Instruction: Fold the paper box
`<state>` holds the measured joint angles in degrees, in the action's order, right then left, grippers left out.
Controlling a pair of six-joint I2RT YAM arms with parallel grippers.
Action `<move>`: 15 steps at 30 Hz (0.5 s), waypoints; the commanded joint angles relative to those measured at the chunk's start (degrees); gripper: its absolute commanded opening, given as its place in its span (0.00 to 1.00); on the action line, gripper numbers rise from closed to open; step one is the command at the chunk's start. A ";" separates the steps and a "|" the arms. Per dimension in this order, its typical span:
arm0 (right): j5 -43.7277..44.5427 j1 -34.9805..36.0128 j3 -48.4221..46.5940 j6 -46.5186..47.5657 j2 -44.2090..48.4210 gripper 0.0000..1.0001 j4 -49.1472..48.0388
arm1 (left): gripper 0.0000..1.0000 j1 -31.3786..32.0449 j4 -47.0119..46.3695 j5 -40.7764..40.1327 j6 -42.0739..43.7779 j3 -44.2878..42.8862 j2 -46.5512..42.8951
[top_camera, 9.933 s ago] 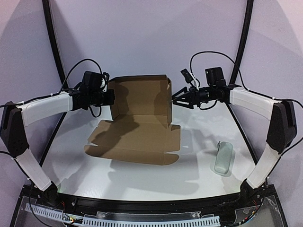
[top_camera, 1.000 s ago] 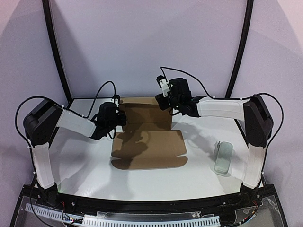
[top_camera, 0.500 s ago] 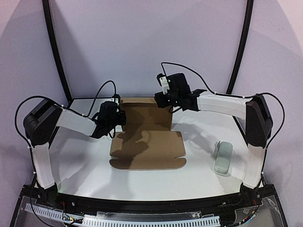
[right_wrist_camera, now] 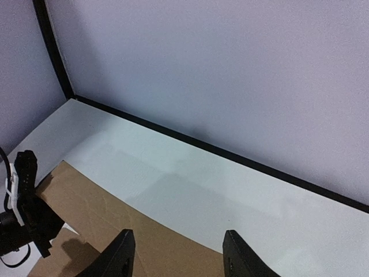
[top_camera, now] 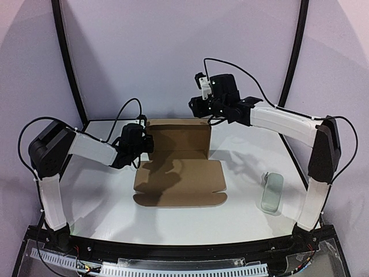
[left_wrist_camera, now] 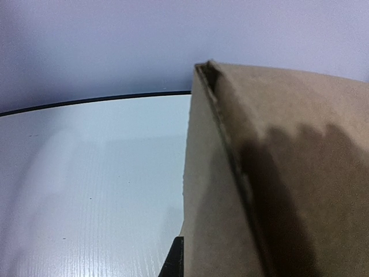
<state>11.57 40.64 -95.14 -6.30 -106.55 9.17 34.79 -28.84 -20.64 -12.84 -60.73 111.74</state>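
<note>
Top external view first: your paper box (top_camera: 179,182) sits mid-table, half done. Its long axis runs left to right. One brown panel stands upright along the far side, and the rest of the sheet lies flat toward the arms, near flap unfolded.

The left gripper (top_camera: 145,144) is at the left end of that upright panel. Its jaws are squeezed down to almost nothing, and on the left wrist camera the cardboard edge (left_wrist_camera: 230,173) runs right up against the one dark finger (left_wrist_camera: 176,261) you can see, so I'd read it as pinching the left end wall. You can't see the second finger, fair warning.

The right gripper (top_camera: 199,111) hangs in the air above the upright panel's right top corner, not touching it. Its wrist camera shows both fingers (right_wrist_camera: 122,254) spread fairly wide with nothing between them, and the brown panel (right_wrist_camera: 115,231) lies below and to the left of the jaws.

That's the relation that matters, I think. The box's free right end is just under the right arm and the left arm is busy, so the right one is your nearer pick, coming straight down.

Off on the right, a small pale grey-green case (top_camera: 272,193) lies on the white table (top_camera: 86,213), well apart from the box.
</note>
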 commanded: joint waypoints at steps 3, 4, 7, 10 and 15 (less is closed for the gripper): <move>0.21 -0.88 8.07 -3.68 2.88 0.44 -3.21 | 0.01 0.37 2.86 0.50 0.18 -0.49 -1.30; -0.34 -1.35 9.37 -4.86 2.76 0.41 -3.49 | 0.01 0.37 2.88 0.51 0.12 -0.50 -1.28; -2.56 -2.63 13.29 -8.01 1.70 0.39 -4.51 | 0.01 0.37 2.99 0.77 0.04 -0.47 -1.25; -3.59 -2.98 16.45 -9.56 0.19 0.36 -5.38 | 0.01 0.37 3.33 0.69 0.07 -0.57 -1.26; -3.64 -3.35 20.45 -12.22 -0.42 0.35 -6.08 | 0.01 0.37 3.44 0.71 -0.13 -0.55 -1.19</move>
<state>9.34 37.91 -79.12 -14.62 -104.55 -0.28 34.87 -28.51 -20.67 -12.80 -60.84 111.74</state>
